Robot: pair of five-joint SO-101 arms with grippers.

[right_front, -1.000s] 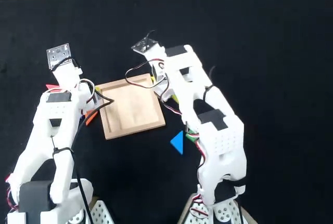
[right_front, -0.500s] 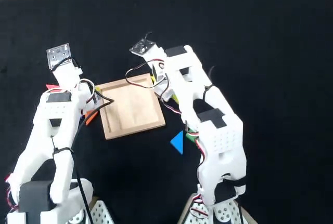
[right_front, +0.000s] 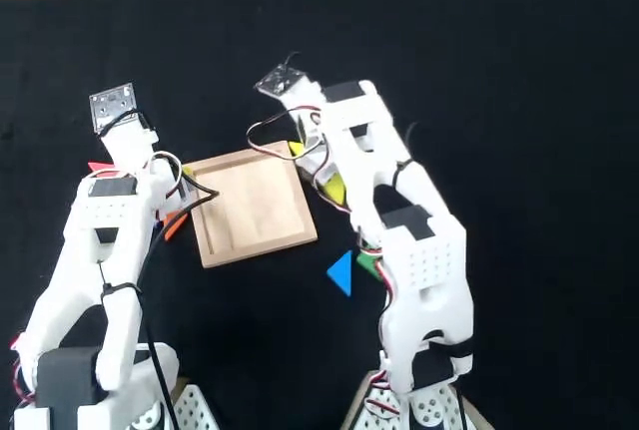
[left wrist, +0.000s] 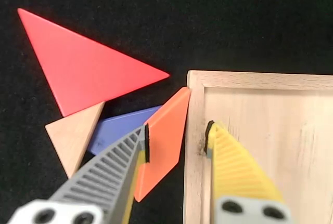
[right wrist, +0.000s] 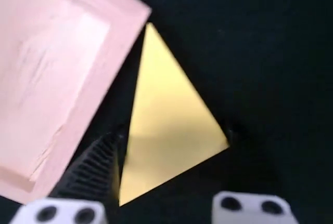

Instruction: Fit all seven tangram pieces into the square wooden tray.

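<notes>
Change: over the last second the right arm has moved slightly down, jaws closing, by the far right corner of the square wooden tray; more of the yellow triangle now shows under it in the high view. This reads as a pick-up under way, with placement still to come.

Right gripper: fingers against opposite edges of the yellow triangle, seemingly clamped on it just beside the tray rim; arm bent forward over that corner.

Left gripper: unmoved; jaws apart astride the tray's left rim, one finger over the orange parallelogram, the other inside the tray.

Tray: bare inside.

Loose on the worktop: red triangle, wood-coloured triangle and violet-blue piece left of the tray; blue triangle near the right arm.
</notes>
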